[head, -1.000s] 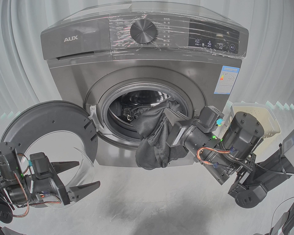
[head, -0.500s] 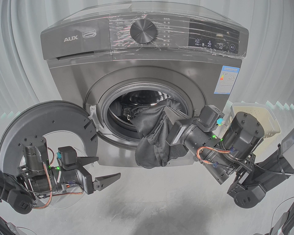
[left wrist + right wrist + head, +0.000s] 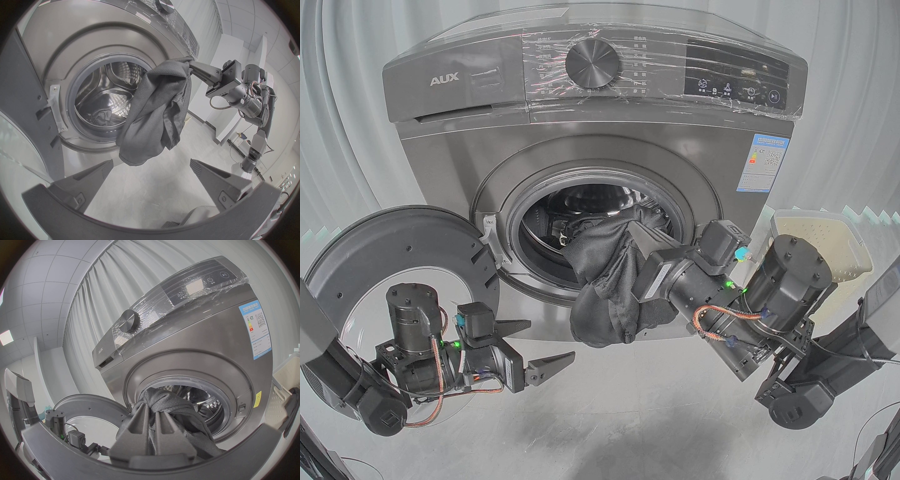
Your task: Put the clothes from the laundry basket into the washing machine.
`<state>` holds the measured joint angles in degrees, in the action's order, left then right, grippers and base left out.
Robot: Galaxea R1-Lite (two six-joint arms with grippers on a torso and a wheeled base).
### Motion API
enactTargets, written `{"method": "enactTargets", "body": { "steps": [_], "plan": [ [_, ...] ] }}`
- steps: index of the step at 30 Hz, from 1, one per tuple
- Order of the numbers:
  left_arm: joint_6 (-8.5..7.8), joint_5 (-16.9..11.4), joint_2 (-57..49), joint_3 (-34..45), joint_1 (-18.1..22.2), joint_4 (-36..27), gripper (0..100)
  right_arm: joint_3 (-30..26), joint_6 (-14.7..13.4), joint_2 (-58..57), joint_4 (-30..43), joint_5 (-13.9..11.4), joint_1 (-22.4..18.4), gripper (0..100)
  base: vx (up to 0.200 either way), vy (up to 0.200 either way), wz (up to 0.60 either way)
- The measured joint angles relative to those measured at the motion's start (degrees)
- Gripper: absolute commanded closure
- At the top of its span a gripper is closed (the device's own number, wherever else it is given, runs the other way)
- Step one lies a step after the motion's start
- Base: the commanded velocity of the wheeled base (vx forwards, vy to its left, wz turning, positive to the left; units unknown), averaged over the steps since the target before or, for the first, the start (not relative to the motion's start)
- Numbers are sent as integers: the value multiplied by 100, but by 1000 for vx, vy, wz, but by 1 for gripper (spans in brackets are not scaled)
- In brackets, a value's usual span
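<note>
Garment [image 3: 605, 275] hangs at the washing machine's [image 3: 594, 144] open mouth, clenched in the right pincer [image 3: 639, 230]. The left pincer [image 3: 550, 342], spread wide, has swung in below it, probably to help pull it out.

In front of me the pale grey floor [image 3: 650, 406] carries the grey front-loading washing machine [image 3: 456, 162], standing at the far middle. Just right of it sits the cream laundry basket [image 3: 844, 240], its base hidden from me.
</note>
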<state>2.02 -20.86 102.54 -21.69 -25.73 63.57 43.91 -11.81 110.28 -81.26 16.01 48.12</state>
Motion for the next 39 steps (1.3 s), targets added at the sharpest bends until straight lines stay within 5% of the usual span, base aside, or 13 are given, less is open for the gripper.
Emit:
{"method": "enactTargets", "body": {
  "steps": [22,31,39],
  "plan": [
    [73,-54,791,-138,-529,592,0,683,35,662,-28,17,-30,100,0,0,0],
    [453,-16,1309,-656,-846,1202,0,857,82,835,-101,22,-40,100,0,0,0],
    [616,26,1709,-1012,-996,1415,0,844,89,874,-187,30,-51,100,0,0,0]
  ]
}}
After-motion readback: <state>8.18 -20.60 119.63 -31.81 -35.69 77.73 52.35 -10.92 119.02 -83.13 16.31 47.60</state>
